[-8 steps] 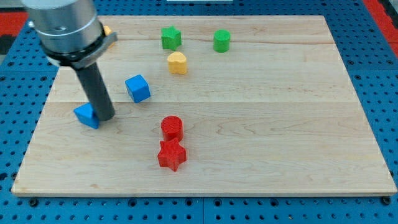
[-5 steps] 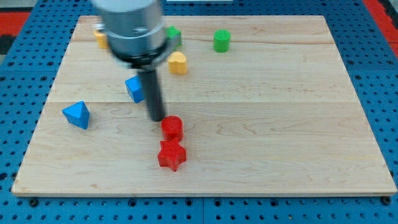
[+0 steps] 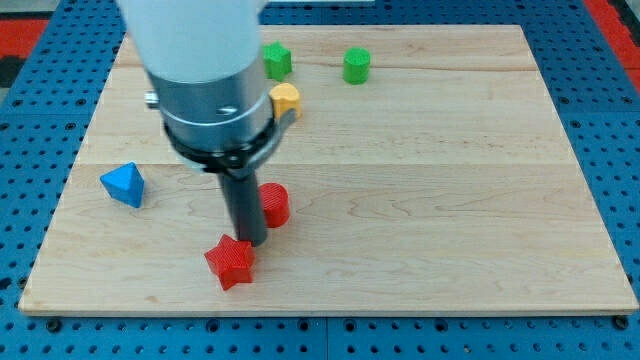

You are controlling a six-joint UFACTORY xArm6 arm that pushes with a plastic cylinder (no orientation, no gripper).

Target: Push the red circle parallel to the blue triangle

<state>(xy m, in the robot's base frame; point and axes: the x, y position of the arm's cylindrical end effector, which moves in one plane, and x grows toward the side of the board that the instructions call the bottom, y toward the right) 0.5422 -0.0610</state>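
Rod contact sits low on the board: my tip (image 3: 250, 240) rests on the wood just beside the red star (image 3: 230, 262), which lies immediately toward the view's bottom-left of it and appears to touch it. I carry no jaws, only this straight dark rod, so nothing is grasped. The red circle (image 3: 274, 204) stands just to the view's right of the rod and slightly above the tip, close against the shaft (whether they touch I cannot tell). The blue triangle (image 3: 124, 185) lies well off to the view's left of the tip and a little higher. Far above the tip, partly behind the arm's body, are a yellow block (image 3: 287, 98), a green star-like block (image 3: 278, 60) and a green cylinder (image 3: 356, 65), all on the wooden board (image 3: 450, 200).
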